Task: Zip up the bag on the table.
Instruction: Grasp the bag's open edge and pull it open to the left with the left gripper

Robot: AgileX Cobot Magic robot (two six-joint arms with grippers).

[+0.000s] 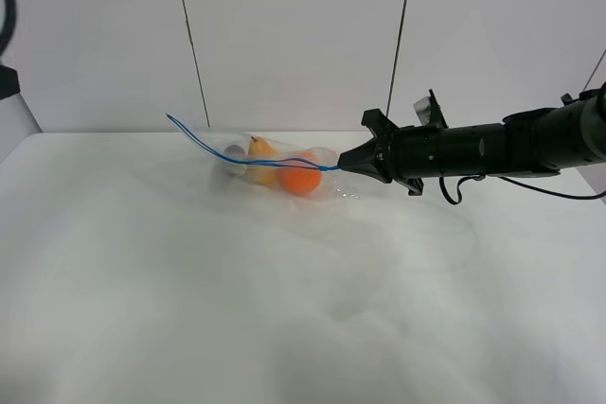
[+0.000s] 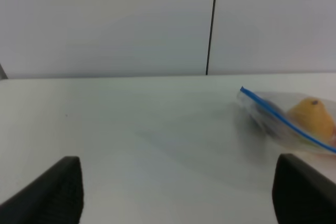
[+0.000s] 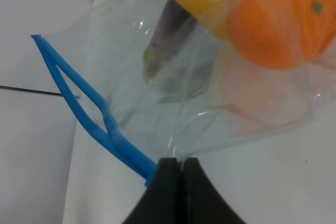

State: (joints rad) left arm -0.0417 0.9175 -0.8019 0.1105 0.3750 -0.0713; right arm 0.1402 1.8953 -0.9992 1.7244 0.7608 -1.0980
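The clear bag (image 1: 275,169) lies at the back middle of the white table (image 1: 284,309). An orange (image 1: 301,178), a yellow fruit (image 1: 261,154) and a dark eggplant (image 3: 168,30) show through it. Its blue zipper strip (image 1: 227,156) rises toward the far left end. My right gripper (image 1: 347,166) comes in from the right and is shut on the strip's near end (image 3: 131,156). In the right wrist view the two halves of the strip stand apart toward the far end (image 3: 63,77). My left gripper (image 2: 181,198) is open over bare table, with the bag (image 2: 294,119) ahead and to one side.
A white panelled wall (image 1: 294,35) stands right behind the table's back edge. A black cable (image 1: 454,191) loops under the right arm. A dark object (image 1: 6,7) shows at the far upper left of the high view.
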